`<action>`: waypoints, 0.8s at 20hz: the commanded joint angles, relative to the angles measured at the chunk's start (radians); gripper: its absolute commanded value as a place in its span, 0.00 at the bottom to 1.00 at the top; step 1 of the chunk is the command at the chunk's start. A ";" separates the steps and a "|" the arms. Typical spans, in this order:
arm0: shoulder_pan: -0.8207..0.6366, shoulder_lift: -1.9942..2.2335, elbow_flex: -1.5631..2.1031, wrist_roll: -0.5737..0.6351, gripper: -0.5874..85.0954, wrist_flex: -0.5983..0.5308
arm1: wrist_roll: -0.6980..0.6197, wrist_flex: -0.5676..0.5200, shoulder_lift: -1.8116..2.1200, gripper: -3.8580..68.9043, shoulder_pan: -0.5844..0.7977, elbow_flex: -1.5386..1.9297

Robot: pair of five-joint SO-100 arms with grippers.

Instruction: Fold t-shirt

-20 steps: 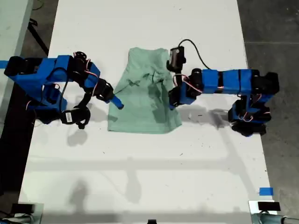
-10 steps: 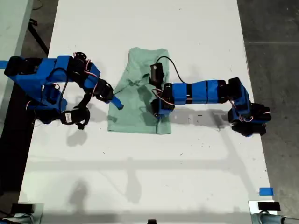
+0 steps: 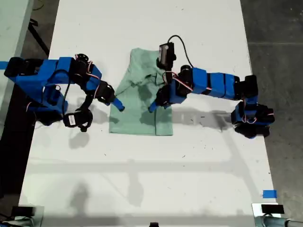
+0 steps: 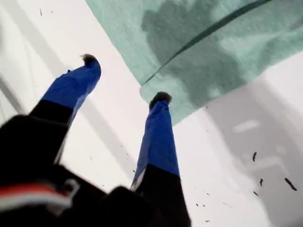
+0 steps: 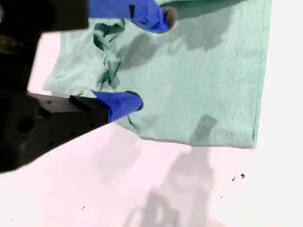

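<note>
On the table [image 3: 142, 165], roughly in the middle, the t-shirt [image 3: 139, 101] lay flat as a narrow-ish panel. No sleeves stuck out, so imo the side folds were already in. It def wasn't tidy though: there was a bunched-up wrinkle around the middle, and the end nearer the exterior view's bottom was wider than the far end.

My first claw [image 3: 118, 105] sat at the shirt's edge on the exterior view's left, jaws spread w/ nothing between them and one tip right at the cloth's edge. My second claw [image 3: 155, 105] was over the cloth near that wrinkle, also spread and not pinching anything afaict.

So prob about halfway. What was left: flatten that bunch, then fold it end to end
</note>
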 commanded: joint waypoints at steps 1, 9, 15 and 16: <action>0.018 0.011 0.052 -0.107 0.34 -0.014 | -0.020 0.012 0.098 0.39 0.023 0.035; -0.123 0.186 0.592 -0.176 0.33 -0.413 | -0.026 0.000 0.095 0.36 0.026 0.103; -0.192 -0.003 0.652 -0.181 0.33 -0.583 | -0.020 -0.002 0.095 0.35 0.020 0.110; -0.190 -0.038 0.647 -0.189 0.33 -0.598 | -0.017 -0.002 0.095 0.34 0.020 0.114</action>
